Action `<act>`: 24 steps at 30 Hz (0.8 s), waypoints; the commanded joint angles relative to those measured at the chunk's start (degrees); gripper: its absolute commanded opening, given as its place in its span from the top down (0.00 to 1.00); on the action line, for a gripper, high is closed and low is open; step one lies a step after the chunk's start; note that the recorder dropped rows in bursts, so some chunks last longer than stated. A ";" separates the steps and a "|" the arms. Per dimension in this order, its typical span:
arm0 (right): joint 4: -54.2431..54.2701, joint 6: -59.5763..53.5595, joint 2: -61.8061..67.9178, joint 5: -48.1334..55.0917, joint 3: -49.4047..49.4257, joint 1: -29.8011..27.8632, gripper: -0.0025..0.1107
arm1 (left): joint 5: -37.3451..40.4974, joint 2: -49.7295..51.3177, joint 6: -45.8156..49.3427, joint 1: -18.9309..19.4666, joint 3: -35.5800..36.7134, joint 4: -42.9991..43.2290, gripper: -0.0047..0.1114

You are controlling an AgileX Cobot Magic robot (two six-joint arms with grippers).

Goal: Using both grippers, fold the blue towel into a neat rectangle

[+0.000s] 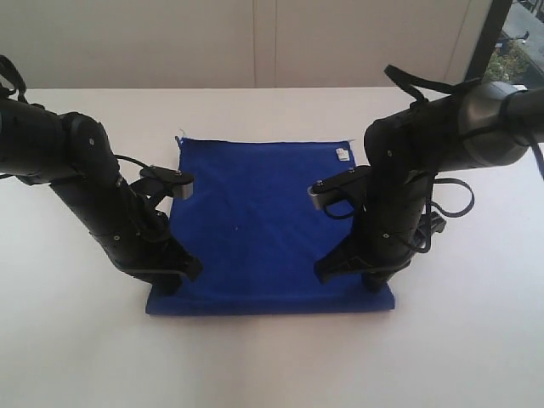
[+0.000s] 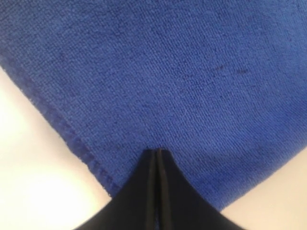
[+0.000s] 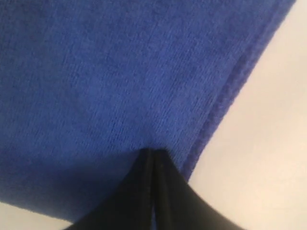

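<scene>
Now, left gripper (image 2: 157,152), right gripper (image 3: 152,152) pressed together on blue towel (image 1: 255,212) corners, white table (image 1: 272,365) around

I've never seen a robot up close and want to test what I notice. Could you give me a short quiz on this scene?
1. True or false: the blue towel is bunched into a ball.
2. Fill in: the white tag sits on the ___ arm's side.
3. The left hand and right hand, both shut, are down at:
A) the corners of the edge opposite the tag
B) the towel's middle
C) the bare table
Key: 1 false, it lies flat; 2 right; 3 A.
</scene>
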 commanded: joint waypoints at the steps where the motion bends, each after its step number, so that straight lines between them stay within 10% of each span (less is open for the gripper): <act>1: -2.37 0.25 0.53 0.07 0.18 -0.04 0.98 | 1.16 0.25 -0.15 -0.28 0.51 -0.18 0.96; 24: -2.49 2.93 -14.76 -6.68 -0.06 -0.04 0.98 | -0.25 -10.67 1.85 -0.28 0.51 -4.46 0.96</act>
